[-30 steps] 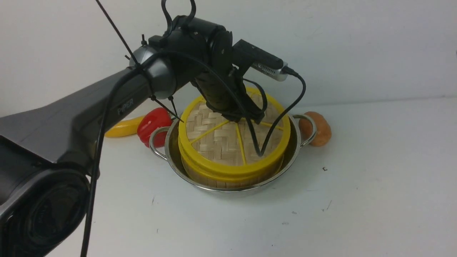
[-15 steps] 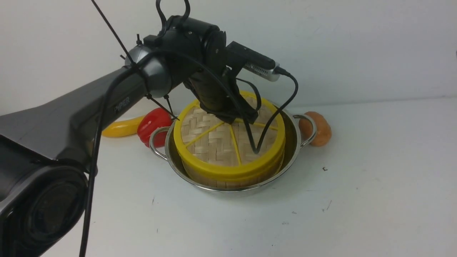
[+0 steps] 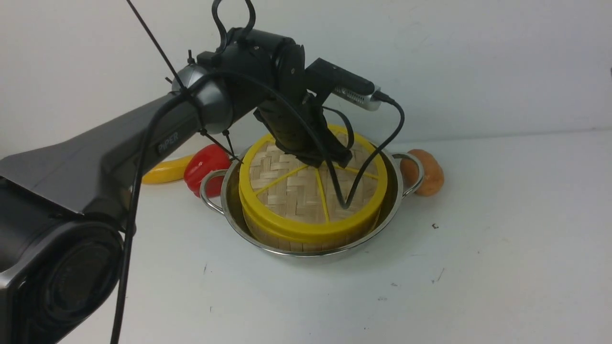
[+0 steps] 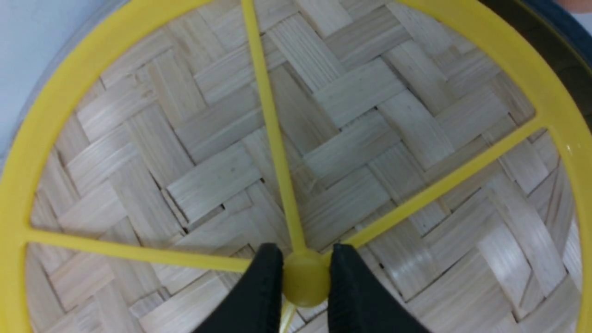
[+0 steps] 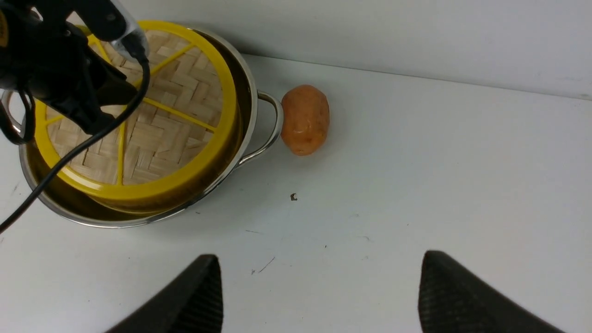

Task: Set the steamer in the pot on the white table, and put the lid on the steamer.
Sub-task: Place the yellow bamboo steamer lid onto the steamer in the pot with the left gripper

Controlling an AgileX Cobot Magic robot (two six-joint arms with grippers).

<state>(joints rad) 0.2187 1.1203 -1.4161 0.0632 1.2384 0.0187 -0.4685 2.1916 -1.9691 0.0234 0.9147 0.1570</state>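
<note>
Left hand (image 4: 305,252): narrowly parted, both black ribbed fingers pinching the small round yellow knob (image 4: 305,283) at the centre of the lid (image 3: 296,191).

Right hand (image 5: 320,259): spread wide, holding nothing, above bare worktop (image 3: 478,239) well to the right of the pot (image 3: 382,215).

Lid: flat woven bamboo disc, herringbone weave, thick smooth yellow rim, thin yellow spokes. It lies on top of the steamer (image 3: 306,242), whose vertical bamboo slats show just under the lid's rim. The steamer stands inside the pot.

Pot: shallow, shiny steel, looped wire handles on both sides.

A potato (image 3: 428,172) touches the pot's right handle. A glossy red pepper (image 3: 205,165) is just beside the left handle.
</note>
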